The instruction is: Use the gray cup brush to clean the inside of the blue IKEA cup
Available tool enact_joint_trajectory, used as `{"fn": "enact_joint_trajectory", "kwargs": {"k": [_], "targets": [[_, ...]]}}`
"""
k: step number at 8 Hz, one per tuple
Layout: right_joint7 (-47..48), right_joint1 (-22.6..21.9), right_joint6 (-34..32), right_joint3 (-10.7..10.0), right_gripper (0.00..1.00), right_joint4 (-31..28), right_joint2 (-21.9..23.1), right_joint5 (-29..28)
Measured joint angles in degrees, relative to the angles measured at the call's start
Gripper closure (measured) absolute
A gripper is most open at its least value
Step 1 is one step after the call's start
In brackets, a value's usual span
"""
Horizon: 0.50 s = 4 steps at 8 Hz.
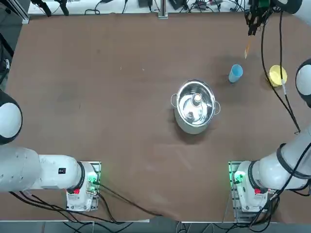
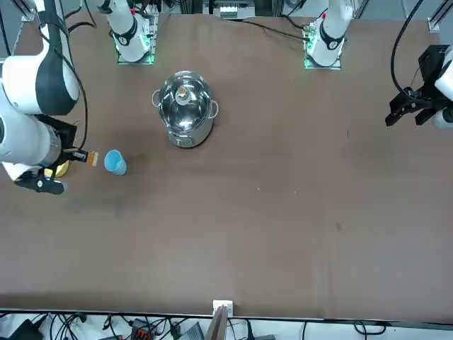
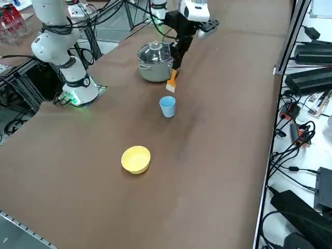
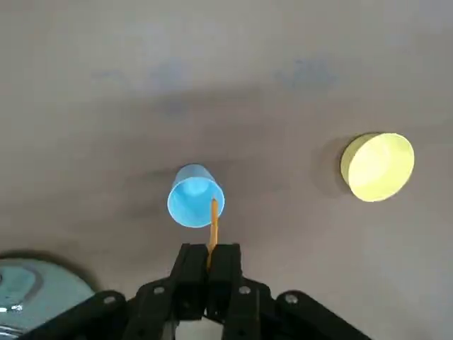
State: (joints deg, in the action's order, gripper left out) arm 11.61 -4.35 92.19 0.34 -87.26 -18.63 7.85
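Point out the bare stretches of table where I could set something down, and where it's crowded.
Bare: the wide stretch left of the lidded pot, and the tabletop between the two arm bases. Crowded: the right side, where the blue cup and yellow cup stand near the right hand, shut on the orange-handled brush.

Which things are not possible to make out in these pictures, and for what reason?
- Inside bottom of the blue cup: right side view, hidden by its near wall.
- Yellow cup: front view, mostly hidden behind the right gripper.
- Steel pot: right wrist view, cut off by the picture's edge.
- Bristles of the orange-handled brush: top view, too small to tell one by one.
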Motion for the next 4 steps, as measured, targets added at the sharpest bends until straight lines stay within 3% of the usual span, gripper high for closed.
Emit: {"fn": "enact_joint_trajectory", "kwargs": {"k": [4], "targets": [[-1.2, 0.3, 10.8, -0.3, 0.97, -13.5, 4.9, -2.3]]}}
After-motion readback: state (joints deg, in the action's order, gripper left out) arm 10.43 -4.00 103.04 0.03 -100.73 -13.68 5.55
